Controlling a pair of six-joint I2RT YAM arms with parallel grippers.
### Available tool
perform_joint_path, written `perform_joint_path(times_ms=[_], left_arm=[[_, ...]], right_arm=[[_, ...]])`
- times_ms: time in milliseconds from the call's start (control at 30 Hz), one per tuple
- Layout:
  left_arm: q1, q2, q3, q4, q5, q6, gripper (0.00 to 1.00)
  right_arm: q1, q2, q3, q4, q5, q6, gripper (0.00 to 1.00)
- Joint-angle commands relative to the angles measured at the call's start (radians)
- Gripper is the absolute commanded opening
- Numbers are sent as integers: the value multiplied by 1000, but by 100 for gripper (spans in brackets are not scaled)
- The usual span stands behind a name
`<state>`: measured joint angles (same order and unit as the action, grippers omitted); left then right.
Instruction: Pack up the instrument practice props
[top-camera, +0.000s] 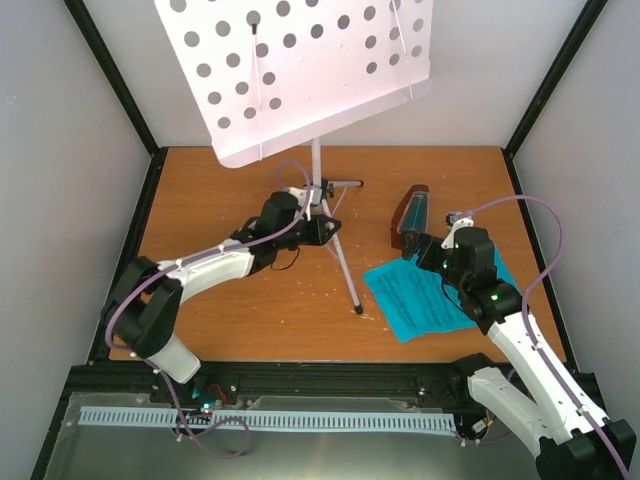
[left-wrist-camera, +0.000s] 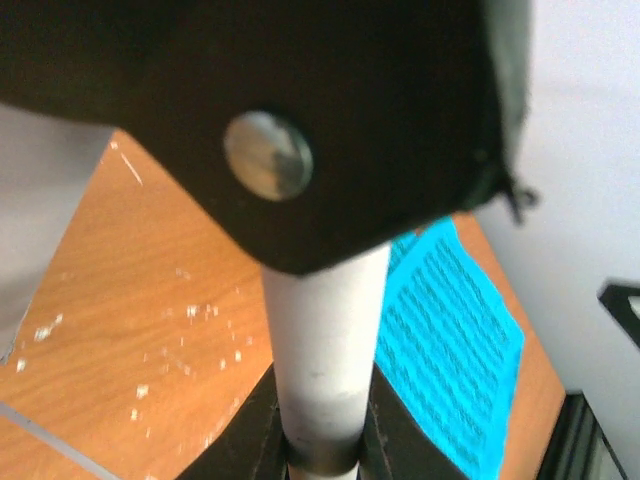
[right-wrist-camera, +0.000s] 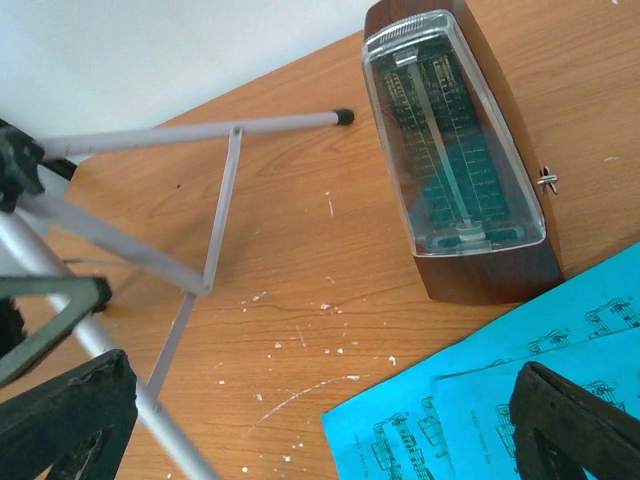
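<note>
Wood tabletop (top-camera: 250, 320), white walls (top-camera: 60, 150) (left claw (top-camera: 324, 224) tight on music stand (top-camera: 300, 60), right claw (right-wrist-camera: 320, 410) agape)

No words or numbers legible, black staves and notes on cyan sheet-music pages (right-wrist-camera: 440, 425) at five o'clock of right wrist view, tempo scale inside brown pyramid metronome with clear cover (right-wrist-camera: 455, 150) at one o'clock, figures unreadable

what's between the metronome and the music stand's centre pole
One tripod leg of the music stand, its black foot stopping short of the metronome; otherwise bare tabletop. The right wrist view shows it best.
</note>
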<state>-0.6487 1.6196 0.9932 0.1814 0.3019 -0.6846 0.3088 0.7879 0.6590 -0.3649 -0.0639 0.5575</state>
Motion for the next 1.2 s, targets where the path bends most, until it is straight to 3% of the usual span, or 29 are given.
perform_joint_path(times_ms=[0,133,267,400,600,667,767,900,1067,1167], left_arm=[[56,-156,-109,-32,189,143,0],[142,-239,-161,-151,405,358,0],[152,-246,-102,-368,493,579,0],[156,-210,-64,-473,586,728,0],[160,-160,-34,-512,558,813,1],[161,-166,-31,-495,539,792,17],[161,-190,-37,-476,502,766,53],[161,-254,-42,-475,437,753,76],[193,-381,-42,-470,406,730,93],[279,-459,-65,-419,407,679,99]], right_arm=[[-5,-32,17,-8,-13,-21,100],[-5,-48,8,-3,-51,-32,100],[-5,-67,-16,25,-105,-46,100],[-6,-77,-25,48,-189,-57,100],[-5,-103,-40,89,-311,-86,99],[-4,-103,-47,114,-349,-83,99],[-4,-81,-52,172,-416,-68,96],[3,-18,-24,255,-499,-50,89],[63,111,50,337,-561,-63,80],[141,193,102,373,-554,-84,78]])
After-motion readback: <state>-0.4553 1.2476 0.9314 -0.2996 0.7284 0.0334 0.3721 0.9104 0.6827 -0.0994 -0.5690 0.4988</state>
